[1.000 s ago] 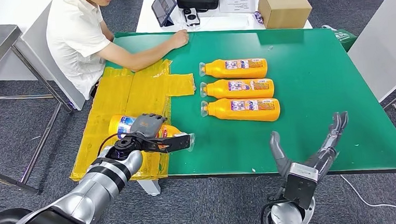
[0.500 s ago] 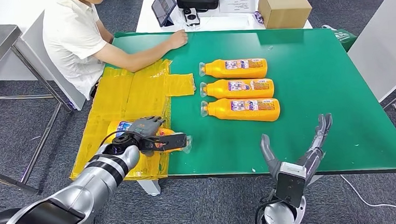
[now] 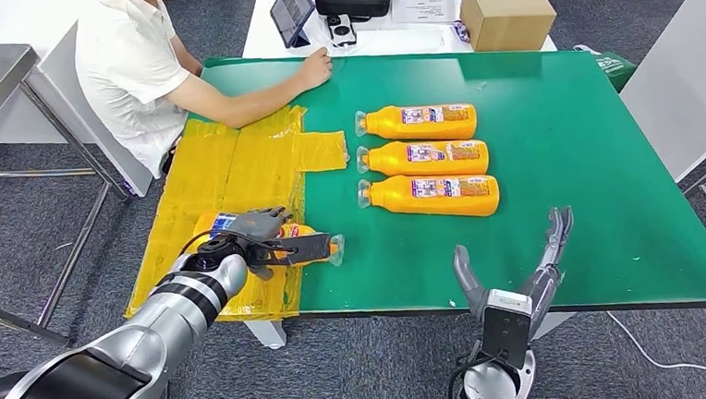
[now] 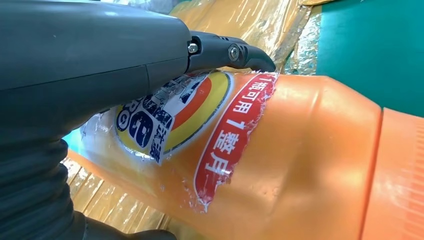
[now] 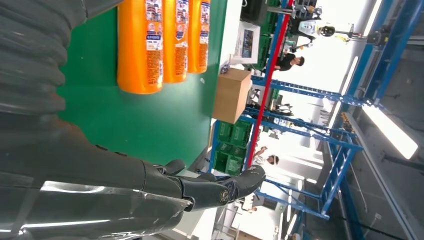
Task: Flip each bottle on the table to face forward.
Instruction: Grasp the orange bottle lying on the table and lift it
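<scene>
Four orange bottles on green table (image 3: 587, 148). Three bottles (image 3: 425, 158) lie in row at frame centre, long axes left-right, caps pointing left. Fourth bottle (image 3: 268, 237) lies lower left on yellow plastic sheet (image 3: 227, 170), cap pointing right, left hand (image 3: 263, 235) open astride it. Right hand (image 3: 520, 272) at lower centre, fingers spread wide, holding nothing.

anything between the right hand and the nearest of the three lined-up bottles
No. In the head view only bare green table lies between the right hand, open at the near edge, and the nearest bottle of the row.
</scene>
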Tool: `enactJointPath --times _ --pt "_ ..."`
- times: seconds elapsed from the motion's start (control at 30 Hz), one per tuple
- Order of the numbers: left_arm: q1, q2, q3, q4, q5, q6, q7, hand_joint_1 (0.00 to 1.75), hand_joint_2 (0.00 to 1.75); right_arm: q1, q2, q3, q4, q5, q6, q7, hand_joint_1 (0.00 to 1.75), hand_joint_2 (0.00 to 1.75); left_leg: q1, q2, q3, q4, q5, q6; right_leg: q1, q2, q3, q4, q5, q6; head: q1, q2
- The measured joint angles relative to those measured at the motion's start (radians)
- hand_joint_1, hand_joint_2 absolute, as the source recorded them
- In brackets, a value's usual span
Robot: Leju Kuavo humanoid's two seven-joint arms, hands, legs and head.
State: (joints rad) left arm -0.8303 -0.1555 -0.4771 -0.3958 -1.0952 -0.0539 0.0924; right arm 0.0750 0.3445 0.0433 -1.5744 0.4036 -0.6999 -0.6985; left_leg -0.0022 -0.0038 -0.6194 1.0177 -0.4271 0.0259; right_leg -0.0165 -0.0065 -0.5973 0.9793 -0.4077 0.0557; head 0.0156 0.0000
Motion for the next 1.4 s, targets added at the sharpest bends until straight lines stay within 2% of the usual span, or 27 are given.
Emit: enactJointPath --times 0.17,0.27,0.47,0.6,0.8,1.1,1.3,1.4 --pt "-0.002 -0.003 0.013 0.008 0.016 0.004 0.007 0.0 1.75 0.0 -0.003 0.007 0.02 -0.008 0.0 0.0 0.0 1.75 0.0 0.0 0.0 0.0 0.0 0.0 0.0 0.0 0.0 0.0 0.0 0.0 0.0 0.0" --pt "0.004 -0.003 0.016 0.008 0.028 0.04 -0.012 0.0 1.75 0.0 -0.003 0.008 0.024 -0.007 0.0 0.0 0.0 1.75 0.0 0.0 0.0 0.0 0.0 0.0 0.0 0.0 0.0 0.0 0.0 0.0 0.0 0.0" --pt "0.094 -0.015 0.058 -0.079 0.141 0.3 -0.175 0.0 1.75 0.009 -0.004 0.007 0.025 0.001 0.0 0.0 0.0 1.75 0.0 0.0 0.0 0.0 0.0 0.0 0.0 0.0 0.0 0.0 0.0 0.0 0.0 0.0" --pt "0.199 -0.02 0.068 -0.222 0.167 0.38 -0.233 0.0 1.75 0.017 -0.004 0.004 0.022 0.008 0.0 0.0 0.0 1.75 -0.001 0.0 0.0 0.0 -0.001 0.0 0.0 0.0 -0.001 0.0 0.0 0.0 0.0 0.0" --pt "0.314 -0.018 0.052 -0.434 0.194 0.414 -0.241 0.0 1.75 0.02 -0.004 -0.001 0.017 0.014 0.0 0.0 0.0 1.75 0.0 0.0 0.0 0.0 -0.001 0.0 0.0 0.0 -0.001 0.0 0.0 0.0 0.0 0.0" --pt "0.401 0.009 -0.011 -0.65 0.324 0.3 -0.275 0.0 1.75 0.029 -0.005 -0.013 0.005 0.028 0.0 0.0 0.0 1.75 0.0 0.0 0.0 0.0 0.0 0.0 0.0 0.0 -0.001 0.0 0.0 0.0 0.0 0.0" --pt "0.436 0.028 -0.063 -0.749 0.377 0.304 -0.295 0.0 1.75 0.033 -0.012 -0.022 -0.006 0.059 0.0 0.0 0.0 1.75 0.0 0.0 0.0 0.0 -0.001 0.0 0.0 0.0 -0.001 0.0 0.0 0.0 0.0 0.0" --pt "0.46 0.034 -0.082 -0.794 0.426 0.31 -0.317 0.0 1.75 0.034 -0.024 -0.025 0.013 0.148 0.0 0.0 0.0 1.75 0.0 0.0 0.0 0.0 -0.001 0.0 0.0 0.0 -0.001 0.0 0.0 0.0 0.0 0.0"
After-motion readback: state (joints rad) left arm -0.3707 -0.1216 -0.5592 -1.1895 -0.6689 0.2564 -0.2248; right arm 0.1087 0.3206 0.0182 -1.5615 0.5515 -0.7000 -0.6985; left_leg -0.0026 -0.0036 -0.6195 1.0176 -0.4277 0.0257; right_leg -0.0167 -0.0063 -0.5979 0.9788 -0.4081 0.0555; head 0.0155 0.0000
